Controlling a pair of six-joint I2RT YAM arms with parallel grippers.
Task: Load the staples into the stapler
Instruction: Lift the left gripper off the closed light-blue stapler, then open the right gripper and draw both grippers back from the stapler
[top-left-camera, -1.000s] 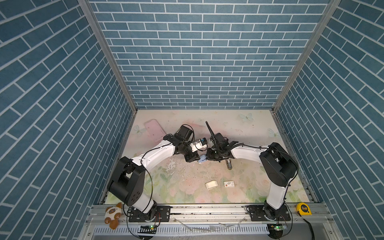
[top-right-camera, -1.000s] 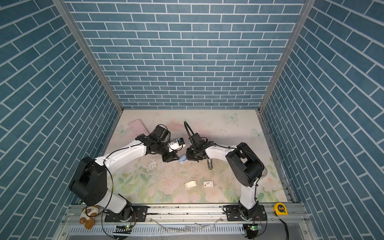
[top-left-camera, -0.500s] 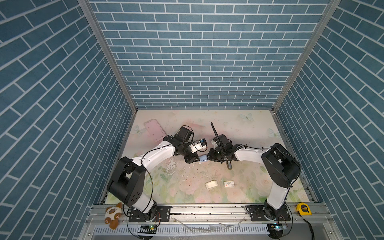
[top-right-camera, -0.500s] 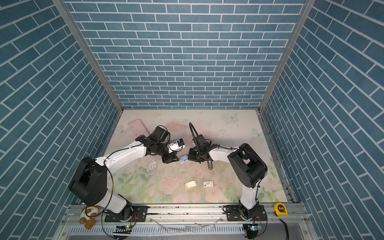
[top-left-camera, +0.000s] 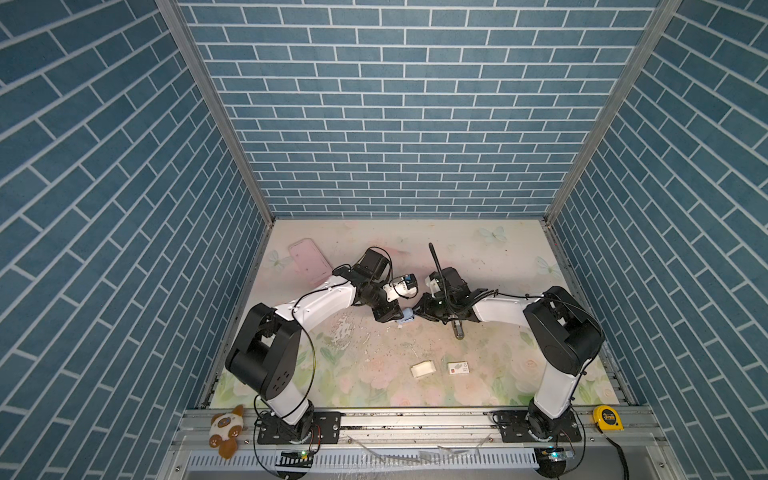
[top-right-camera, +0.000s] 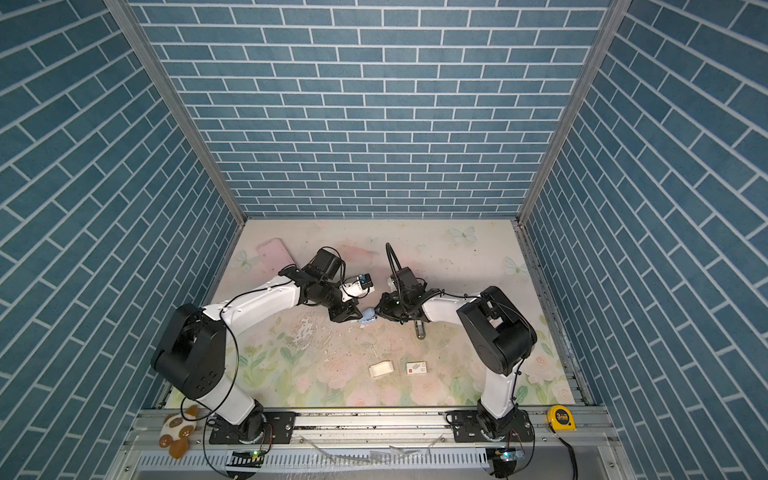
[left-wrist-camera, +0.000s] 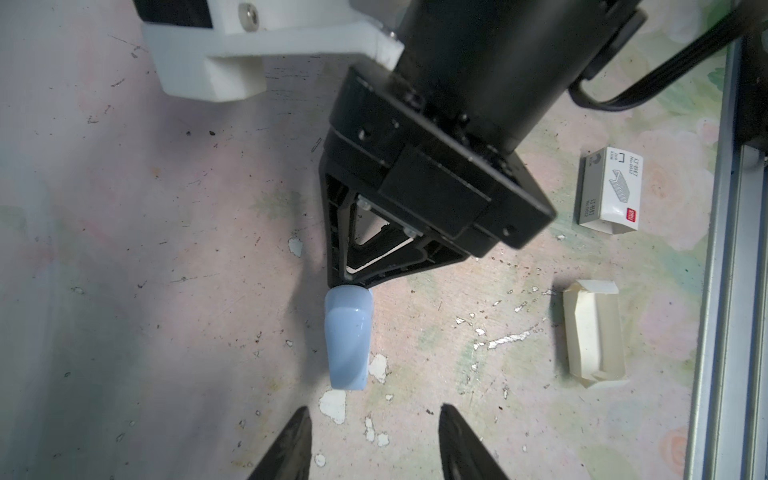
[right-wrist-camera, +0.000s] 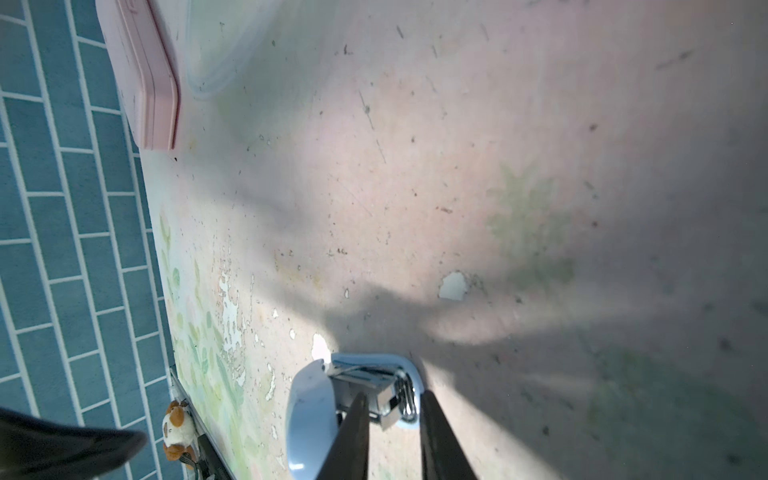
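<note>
Scuffed floral surface (top-left-camera: 490, 257), boxed by blue brick-pattern walls (top-left-camera: 395, 124). Nearest the front edge, white card tray (top-left-camera: 423, 368) and red-marked sleeve (top-left-camera: 458, 368), side by side, not touching; tray seemingly empty. Further in, under the right arm (top-left-camera: 498, 309), short grey bar (top-left-camera: 457, 331), possibly a strip of staples, too small to tell. Mid-surface, pale blue stapler (left-wrist-camera: 348, 340), apparently hinged open with its metal channel bared, pinched at one end by the right hand (right-wrist-camera: 392, 399). Left hand (left-wrist-camera: 374, 409) spread and empty, fingertips (left-wrist-camera: 301, 432) just short of the stapler's free end. Probably steadying before loading: hold the right pinch firm, close the left squarely on the blue body, leave the channel clear, then fetch a strip and seat it straight along the channel. Farthest back, pink case (top-left-camera: 309, 262) by the far left corner.
</note>
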